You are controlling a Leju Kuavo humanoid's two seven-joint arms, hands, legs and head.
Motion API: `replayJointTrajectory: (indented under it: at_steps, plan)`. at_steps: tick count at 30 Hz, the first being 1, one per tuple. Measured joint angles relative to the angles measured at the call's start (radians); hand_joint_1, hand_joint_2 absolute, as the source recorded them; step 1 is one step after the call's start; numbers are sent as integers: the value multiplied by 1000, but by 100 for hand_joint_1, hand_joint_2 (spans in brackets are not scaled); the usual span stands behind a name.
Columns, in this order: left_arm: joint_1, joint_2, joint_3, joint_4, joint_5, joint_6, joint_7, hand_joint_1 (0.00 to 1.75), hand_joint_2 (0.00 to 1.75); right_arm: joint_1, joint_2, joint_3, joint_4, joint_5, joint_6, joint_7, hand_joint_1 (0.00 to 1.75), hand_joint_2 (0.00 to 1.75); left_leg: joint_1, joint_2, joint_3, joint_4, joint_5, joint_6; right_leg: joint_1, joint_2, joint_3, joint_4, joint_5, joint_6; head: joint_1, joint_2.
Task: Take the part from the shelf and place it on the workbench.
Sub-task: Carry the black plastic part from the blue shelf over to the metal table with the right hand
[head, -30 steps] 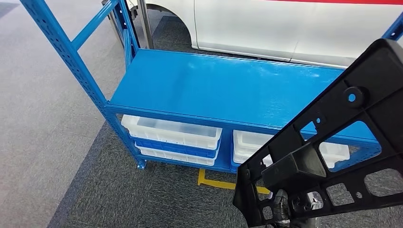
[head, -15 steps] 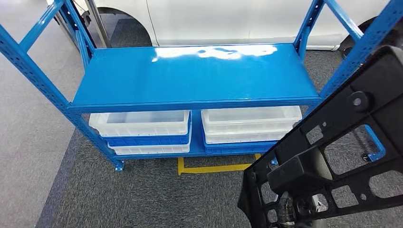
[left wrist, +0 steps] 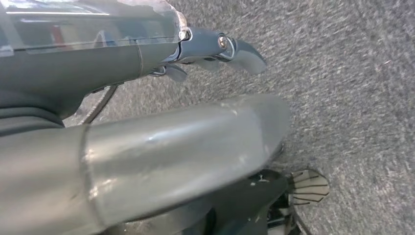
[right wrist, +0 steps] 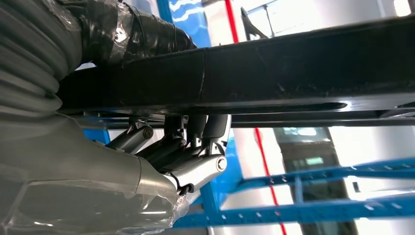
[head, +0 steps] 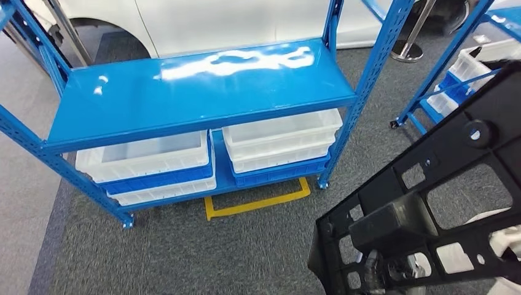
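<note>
While the right hand (right wrist: 161,156) grips the black part (head: 430,203) with its fingers (right wrist: 195,134) curled up against the part's underside, the part is held in the air at the near right of the head view, tilted, with grey carpet (head: 184,258) showing through its cut-outs. Its long dark edge crosses the right wrist view just beyond the hand. A blue shelf (head: 203,86) stands to the far left on the carpet, its top board bare and glossy, with stacked white bins (head: 279,138) on the lower level and a yellow floor marking (head: 258,200) just in front. A white car (head: 215,21) sits behind the shelf, and a second blue rack (head: 454,67) stands at the far right. The left hand (left wrist: 171,147) is empty and open; it hangs over the carpet.
</note>
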Motion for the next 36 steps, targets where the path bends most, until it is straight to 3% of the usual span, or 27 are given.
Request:
replayJointTrajectory:
  at_steps: [1, 2, 3, 5, 6, 7, 8, 9, 10, 12, 13, 15, 16, 18, 20, 22, 23, 24, 25, 27, 29, 31, 33, 35, 36]
  plan:
    - [-1, -1, -2, 0, 1, 0, 0, 0, 0, 6, 8, -10, -4, -2, 8, -1, 175, 175, 1, 14, -3, -5, 8, 1, 0, 1, -4, 2, 3, 5, 0, 0]
    - [-3, -2, -5, 0, 2, -1, 0, 0, 0, 11, 14, -20, -8, -5, 15, -3, 175, 175, 4, 27, -7, -9, 16, 3, 1, -13, -12, 13, -6, 9, 1, 0]
    - [-2, -3, -7, 0, 2, -2, 1, 0, 0, 14, 21, -29, -11, -8, 23, -4, 175, 175, 7, 42, -11, -14, 24, 6, 1, -36, -26, 43, -31, 14, 2, 0]
    - [2, -2, -10, 0, 4, -6, 4, 0, 0, 19, 35, -49, -16, -13, 49, -9, 175, 175, 9, 74, -22, -14, 33, 9, -7, -85, -70, 158, -111, 24, 5, 0]
    - [5, -2, -11, 0, 5, -9, 5, 0, 0, 20, 43, -60, -18, -13, 62, -10, 175, 175, 9, 92, -28, -11, 36, 8, -13, -96, -90, 221, -145, 31, 4, 0]
    - [7, -1, -13, 0, 7, -11, 7, 0, 0, 22, 50, -71, -19, -13, 73, -11, 175, 175, 10, 108, -33, -8, 37, 6, -19, -101, -98, 260, -161, 38, 4, 0]
    - [7, -1, -13, 0, 8, -12, 7, 0, 0, 24, 56, -80, -22, -12, 80, -11, 175, 175, 11, 124, -37, -4, 37, 4, -25, -106, -87, 264, -159, 43, 4, 0]
    - [6, -1, -13, 0, 9, -13, 6, 0, 0, 27, 61, -87, -25, -11, 83, -12, 175, 175, 12, 137, -40, 1, 36, 1, -30, -112, -55, 229, -141, 48, 4, 0]
    - [5, -1, -14, 0, 10, -14, 5, 0, 0, 31, 66, -93, -29, -6, 83, -14, 175, 175, 14, 150, -41, 6, 33, -3, -34, -127, -7, 160, -118, 51, 5, 0]
    - [2, 0, -14, 0, 14, -14, 2, 0, 0, 36, 72, -103, -41, 21, 58, -25, 175, 175, 12, 168, -42, 16, 26, -16, -33, -162, 67, 43, -93, 46, 4, 0]
    - [1, 1, -14, 0, 17, -13, 0, 0, 0, 40, 75, -107, -49, 46, 25, -32, 175, 175, 9, 176, -41, 20, 23, -22, -30, -173, 82, 15, -93, 40, 4, 0]
    - [-1, 2, -14, 0, 23, -12, -3, 0, 0, 50, 82, -116, -72, 109, -73, -43, 175, 175, 6, 188, -37, 23, 21, -34, -25, -165, 76, 13, -94, 27, 4, 0]
    - [-2, 2, -15, 0, 26, -12, -5, 0, 0, 56, 85, -121, -86, 138, -124, -46, 175, 175, 7, 189, -37, 24, 18, -39, -27, -156, 73, 12, -92, 21, 4, 0]
    - [-2, 2, -16, 0, 33, -11, -10, 0, 0, 66, 91, -132, -113, 182, -215, -49, 175, 175, 12, 154, -52, 59, -14, -47, -31, -138, 68, 8, -85, 6, 3, 0]
    - [0, 2, -20, 0, 43, -10, -15, 0, 0, 72, 96, -144, -138, 239, -334, -50, 175, 175, 15, 97, -103, 174, -84, -50, -31, -119, 62, 6, -79, -4, 3, 0]
    - [4, 1, -30, 0, 52, -9, -17, 0, 0, 82, 100, -161, -156, 329, -490, -47, 175, 175, 15, 76, -163, 301, -131, -49, -28, -94, 57, 7, -77, -8, 3, 0]
    - [5, 1, -34, 0, 57, -9, -18, 0, 0, 88, 100, -175, -164, 384, -564, -37, 175, 175, 15, 74, -174, 322, -125, -48, -27, -81, 56, 9, -77, -8, 3, 0]
    - [6, 1, -37, 0, 60, -9, -19, 0, 0, 91, 101, -192, -175, 445, -622, -16, 175, 175, 16, 72, -168, 303, -99, -45, -26, -66, 55, 12, -77, -8, 3, 0]
    - [6, 1, -39, 0, 63, -9, -20, 0, 0, 92, 101, -216, -190, 509, -663, 17, 175, 175, 16, 63, -146, 249, -58, -43, -26, -52, 55, 16, -77, -7, 3, 0]
    - [8, 1, -43, 1, 71, -8, -22, 0, 0, 87, 101, -277, -228, 627, -693, 89, 175, 175, 19, 18, -98, 124, 5, -37, -26, -25, 50, 26, -78, -1, 3, 0]
    - [5, 1, -48, 1, 75, -7, -23, 0, 0, 81, 101, -331, -264, 711, -699, 141, 175, 175, 20, -13, -80, 67, 17, -34, -26, -1, 38, 32, -73, 13, 3, 0]
    - [1, 1, -55, 1, 79, -6, -22, 0, 0, 77, 101, -370, -296, 789, -701, 192, 175, 175, 18, 4, -80, 58, 20, -27, -27, 20, 28, 29, -62, 30, 3, 0]
    - [0, 1, -62, 1, 84, -5, -20, 0, 0, 73, 101, -399, -326, 873, -702, 237, 175, 175, 21, 31, -78, 50, 30, -14, -26, -14, 16, 47, -75, 41, 5, 0]
    - [2, 1, -65, 1, 88, -4, -18, 0, 0, 64, 101, -410, -346, 944, -702, 266, 175, 175, 21, 60, -81, 46, 37, -6, -22, -76, -23, 133, -129, 46, 7, 0]
    - [3, 1, -67, 1, 90, -4, -17, 0, 0, 59, 101, -412, -353, 981, -702, 280, 175, 175, 19, 75, -84, 46, 38, -4, -22, -93, -51, 197, -161, 49, 7, 0]
